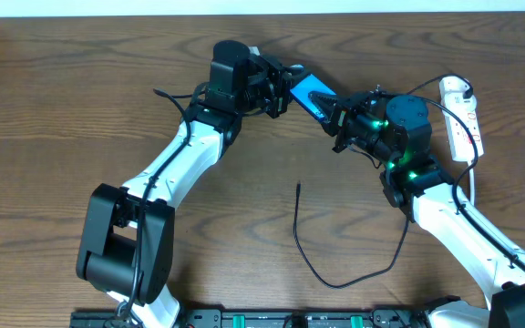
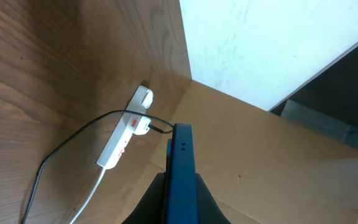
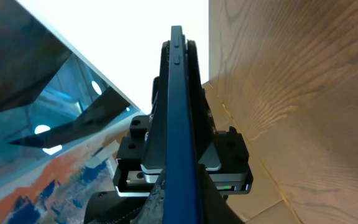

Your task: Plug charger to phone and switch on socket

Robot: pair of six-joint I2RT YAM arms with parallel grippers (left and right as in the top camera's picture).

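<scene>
Two grippers share the phone (image 1: 310,92): left gripper (image 1: 283,92) jaws clamped on one end, right gripper (image 1: 337,116) jaws closed on the other. Charger (image 1: 299,228) lies loose on the counter (image 1: 62,109), socket (image 1: 461,114) far right.

Phone (image 3: 180,140) dead edge-on: thin dark-blue strip from bottom centre nearly to the top, side buttons showing near the far end. Pinched at the bottom by right gripper (image 3: 182,210), jaws dark and blurred on either side. Clamped further up by left gripper (image 3: 180,93), black body square behind it, small green light (image 3: 229,186) at lower right. Wood-grain table (image 3: 291,93) on the right, white backdrop (image 3: 135,37) above. Blurry blue and orange at left, can't identify.
</scene>
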